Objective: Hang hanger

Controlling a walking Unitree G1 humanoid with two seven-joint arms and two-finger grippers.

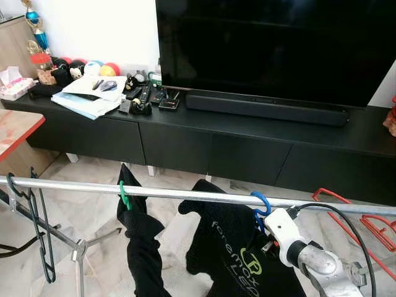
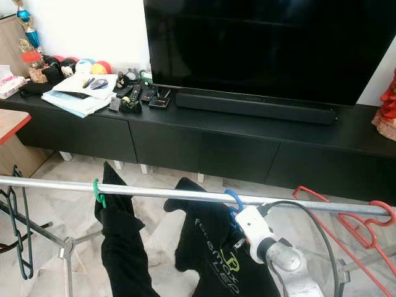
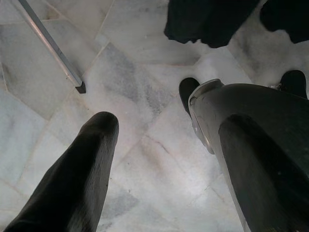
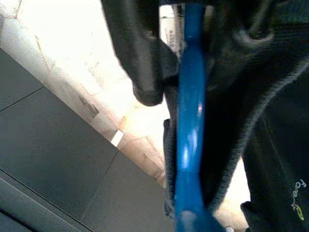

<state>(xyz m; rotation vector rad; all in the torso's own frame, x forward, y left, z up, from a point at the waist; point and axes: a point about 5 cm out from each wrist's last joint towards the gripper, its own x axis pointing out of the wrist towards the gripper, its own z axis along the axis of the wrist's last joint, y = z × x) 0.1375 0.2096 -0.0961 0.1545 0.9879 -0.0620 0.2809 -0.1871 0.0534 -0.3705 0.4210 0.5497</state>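
A silver rail [image 1: 185,195] runs across in front of me. The blue hanger [image 1: 261,202] has its hook over the rail and carries a black shirt with green print [image 1: 229,247]. My right gripper [image 4: 190,77] reaches up from below the rail and is shut on the hanger's blue neck [image 4: 189,121], just under the hook. Further left, a green hanger [image 1: 124,195] holds another black garment [image 1: 141,247]. My left gripper [image 3: 164,145] hangs low over the marble floor, open with nothing between its fingers.
Black hangers [image 1: 38,235] hang at the rail's left end and red hangers [image 2: 362,223] at its right end. Behind the rail stand a long black TV console [image 1: 204,145], a large TV [image 1: 272,43] and a soundbar [image 1: 266,109]. A rack leg [image 3: 48,46] crosses the floor.
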